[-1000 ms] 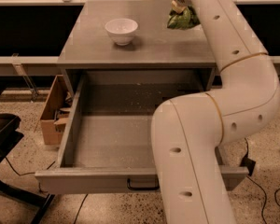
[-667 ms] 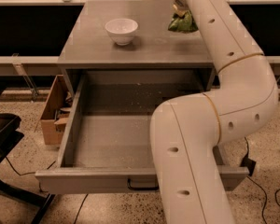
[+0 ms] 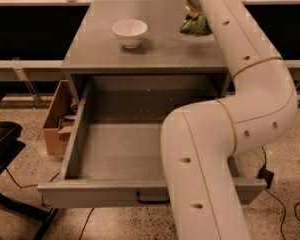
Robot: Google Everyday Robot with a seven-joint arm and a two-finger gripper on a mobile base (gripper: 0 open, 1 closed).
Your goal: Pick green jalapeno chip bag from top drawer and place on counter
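— What's nearest?
— The drawer (image 3: pixel 120 151), pulled out, with a black handle (image 3: pixel 152 200) on its front panel and its speckled floor showing. The white arm (image 3: pixel 210 149) rises across its right half, hides that side, and bends back over the right edge of the bench (image 3: pixel 155 51).

— Anything beside it?
— A cardboard box (image 3: pixel 55 119) on the floor, just left of the drawer.

— And on the bench?
— A white bowl (image 3: pixel 130 32), upright, left of the middle. The bag (image 3: pixel 195 25) is in the air over the far right, well apart from the bowl. It is green, crumpled and shiny, and the arm covers its right edge.

— The jaws?
— At the arm's end, just above the bag and mostly hidden. I cannot tell whether they are open or gripping it.
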